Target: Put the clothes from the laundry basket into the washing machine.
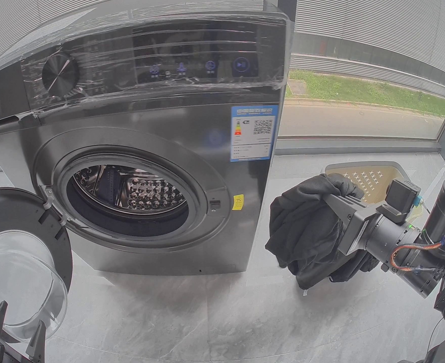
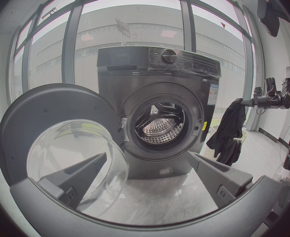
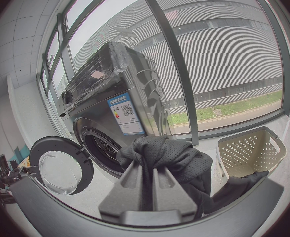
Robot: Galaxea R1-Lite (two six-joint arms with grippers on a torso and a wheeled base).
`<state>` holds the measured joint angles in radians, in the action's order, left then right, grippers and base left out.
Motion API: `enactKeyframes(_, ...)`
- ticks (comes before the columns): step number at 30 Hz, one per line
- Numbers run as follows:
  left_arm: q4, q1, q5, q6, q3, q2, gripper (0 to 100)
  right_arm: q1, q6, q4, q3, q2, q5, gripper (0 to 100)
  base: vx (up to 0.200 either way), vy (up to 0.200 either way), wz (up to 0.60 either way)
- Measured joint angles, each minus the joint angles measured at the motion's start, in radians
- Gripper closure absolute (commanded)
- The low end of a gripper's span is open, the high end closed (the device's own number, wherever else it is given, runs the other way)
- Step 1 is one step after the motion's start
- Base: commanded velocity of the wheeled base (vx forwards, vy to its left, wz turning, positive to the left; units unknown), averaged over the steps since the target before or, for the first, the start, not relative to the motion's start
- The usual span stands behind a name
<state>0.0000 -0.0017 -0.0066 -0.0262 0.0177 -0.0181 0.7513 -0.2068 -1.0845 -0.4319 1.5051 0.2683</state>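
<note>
far left, low: left tool, fingers spread apart on nothing, just before the round glass door, swung fully open. next along: grey washing machine on the tiled floor, steel drum visible through the open port. right of the machine: black garment, hanging bunched, apart from the machine. clamped at its upper part in the right tool, fingers pressed together on the cloth. behind it, by the window: beige laundry basket with star-shaped holes.
</note>
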Motion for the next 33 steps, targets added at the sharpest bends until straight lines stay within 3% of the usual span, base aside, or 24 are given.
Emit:
enactKeyframes(5, 0.0, 0.0, 0.001, -0.001, 0.0, 0.0, 0, 0.004, 0.0, 0.0, 0.003, 0.0, -0.001, 100, 0.0, 0.2, 0.0)
enactKeyframes(15, 0.0, 0.0, 0.0, 0.0, 0.0, 0.0, 0, -0.005, 0.0, 0.0, 0.018, 0.001, -0.035, 100, -0.02, 0.0, 0.0)
enactKeyframes(23, 0.0, 0.0, 0.0, 0.0, 0.0, 0.0, 0, -0.009, -0.001, 0.0, 0.021, 0.002, -0.037, 100, -0.2, 0.0, 0.0)
enactKeyframes(33, 0.0, 0.0, -0.001, 0.004, 0.0, 0.0, 0, -0.01, -0.006, 0.001, 0.024, 0.004, -0.035, 100, 0.0, 0.0, 0.0)
